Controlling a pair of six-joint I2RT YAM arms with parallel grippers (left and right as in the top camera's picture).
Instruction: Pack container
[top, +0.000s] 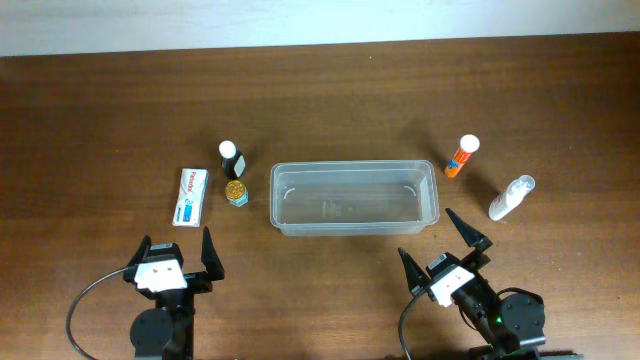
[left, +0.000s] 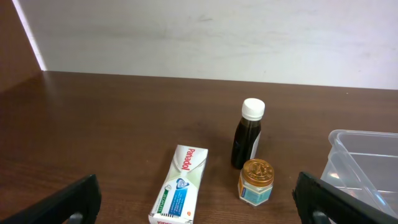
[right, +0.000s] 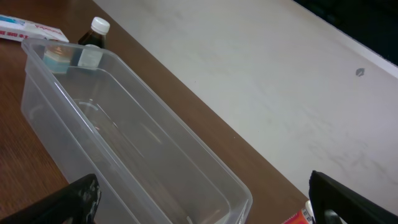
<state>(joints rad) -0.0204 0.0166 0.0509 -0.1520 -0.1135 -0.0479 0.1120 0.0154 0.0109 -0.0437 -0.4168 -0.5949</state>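
The clear, empty container (top: 355, 166) lies lengthwise at the table's middle. Left of it stand a dark bottle with a white cap (top: 231, 158) and a small gold-lidded jar (top: 236, 191), with a white box (top: 190, 195) lying flat beside them. To the container's right stand an orange tube (top: 461, 156) and a white bottle (top: 512, 197). My left gripper (top: 177, 240) hangs open near the front edge, facing the box (left: 180, 183) and jar (left: 256, 182). My right gripper (top: 425, 232) is open just in front of the container's right end (right: 155, 93).
A pale wall runs along the table's far edge. In the right wrist view the orange tube (right: 298, 218) peeks in by the right finger. Bare wood surrounds the objects.
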